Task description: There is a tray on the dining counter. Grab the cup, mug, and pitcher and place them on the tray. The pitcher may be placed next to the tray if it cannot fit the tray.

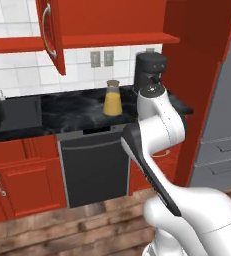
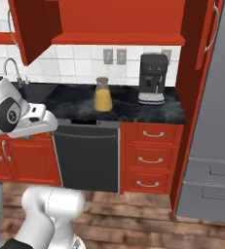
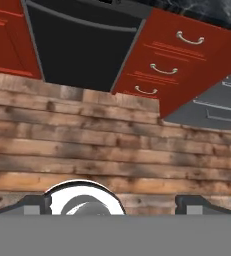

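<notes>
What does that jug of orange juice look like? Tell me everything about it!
The pitcher is a clear glass jug, wide at the bottom and narrowing toward a tan, cork-like lid. Orange-yellow juice fills its lower part. It stands upright on the black marbled worktop, above the dark dishwasher, with the black coffee machine off to one side and white wall tiles behind it. Nothing touches it except the worktop under it.
</notes>
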